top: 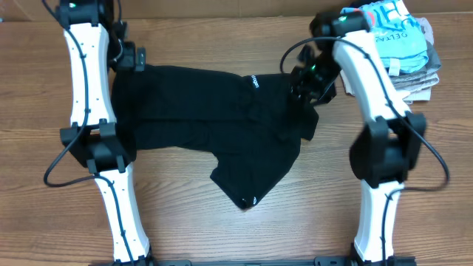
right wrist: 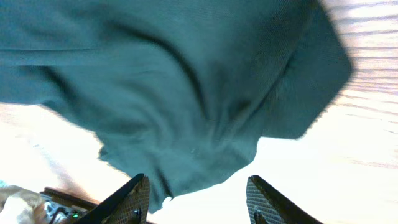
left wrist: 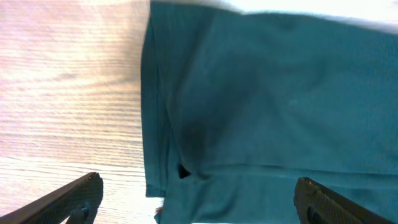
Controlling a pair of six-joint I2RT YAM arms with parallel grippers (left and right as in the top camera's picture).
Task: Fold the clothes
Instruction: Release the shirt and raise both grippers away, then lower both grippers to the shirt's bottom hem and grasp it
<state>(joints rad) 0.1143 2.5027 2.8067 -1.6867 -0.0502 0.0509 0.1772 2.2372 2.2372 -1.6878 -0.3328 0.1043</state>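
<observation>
Wooden table (top: 222, 222), black garment (top: 199, 111) beneath parted left claw (left wrist: 198, 185) and right claw (right wrist: 196, 182)

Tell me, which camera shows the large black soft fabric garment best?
The overhead view: it shows nearly the whole large black soft fabric garment spread on the wooden table, with its small white printed mark. The left wrist view shows only a folded edge; the right wrist view only a rumpled corner, both tinted teal.

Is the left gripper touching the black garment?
No. In the left wrist view the open left gripper frames the black garment; it is still above the garment.
</observation>
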